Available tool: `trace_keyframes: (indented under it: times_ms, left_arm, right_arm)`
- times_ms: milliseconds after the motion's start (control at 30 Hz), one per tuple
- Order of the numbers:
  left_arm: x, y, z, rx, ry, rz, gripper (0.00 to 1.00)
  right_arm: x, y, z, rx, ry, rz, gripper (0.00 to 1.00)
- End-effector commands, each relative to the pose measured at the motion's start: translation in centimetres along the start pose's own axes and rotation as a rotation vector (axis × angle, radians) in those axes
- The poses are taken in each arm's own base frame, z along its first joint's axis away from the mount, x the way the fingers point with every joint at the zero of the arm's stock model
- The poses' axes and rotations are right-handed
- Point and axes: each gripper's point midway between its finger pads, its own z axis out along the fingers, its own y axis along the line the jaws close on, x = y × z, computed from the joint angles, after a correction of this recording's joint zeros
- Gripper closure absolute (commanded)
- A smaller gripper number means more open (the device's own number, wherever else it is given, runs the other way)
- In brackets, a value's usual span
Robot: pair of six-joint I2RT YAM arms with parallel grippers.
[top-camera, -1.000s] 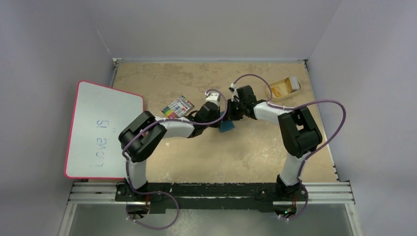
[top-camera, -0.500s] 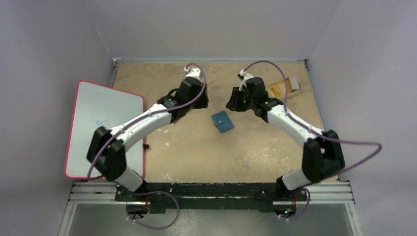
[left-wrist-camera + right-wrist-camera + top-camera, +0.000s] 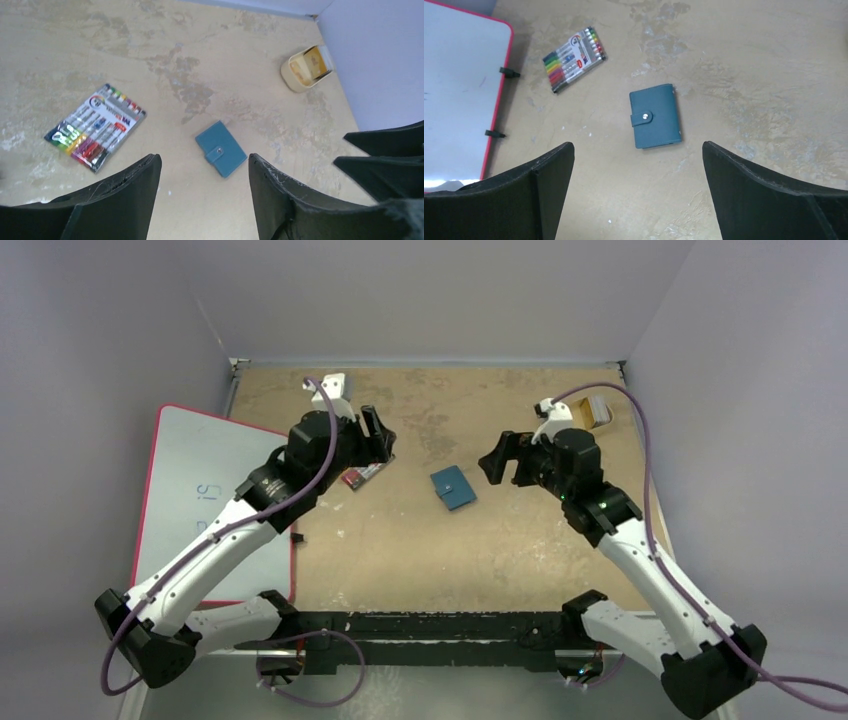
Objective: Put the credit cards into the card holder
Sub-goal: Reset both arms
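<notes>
holder (image 3: 453,487) lay shut, flat mid-table (image 3: 420,540), open room all round. cards (image 3: 312,63) in tray (image 3: 287,76) by far right wall. left gripper (image 3: 377,435) and right gripper (image 3: 500,462) flanked the holder, jaws wide, holding nothing.

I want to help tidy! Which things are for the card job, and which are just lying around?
For the job:
- teal card holder, snapped shut
- orange-yellow credit cards, in the tan tray

Just lying around:
- pack of coloured markers
- whiteboard with the pink rim
</notes>
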Motion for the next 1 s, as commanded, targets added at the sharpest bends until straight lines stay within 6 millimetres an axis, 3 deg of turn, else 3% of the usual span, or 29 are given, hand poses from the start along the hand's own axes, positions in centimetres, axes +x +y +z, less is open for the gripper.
trace_keyframes:
  times_ms: [0,167,400,700,967]
  left_arm:
    - [3.0,0.9,-0.5,0.001,0.056,-0.038,0.35]
    - [6.0,0.9,-0.5,0.065,0.108,-0.052,0.33]
    - [6.7,2.1,-0.3,0.03,0.089,-0.053,0.3]
    - [3.9,3.6,-1.5,-0.05,-0.007,-0.012,0.27]
    - [1.1,3.1,-2.6,-0.04,-0.078,0.012,0.26]
  right_arm:
    - [-1.3,-0.1,-1.7,0.014,-0.082,0.043,0.01]
    - [-1.1,0.0,-1.5,0.004,-0.09,0.067,0.01]
    - [-0.7,-0.3,-1.0,0.018,-0.087,0.077,0.01]
    - [-1.2,0.1,-1.4,0.004,-0.096,0.075,0.01]
    - [-3.6,0.9,-2.4,-0.012,-0.138,0.052,0.01]
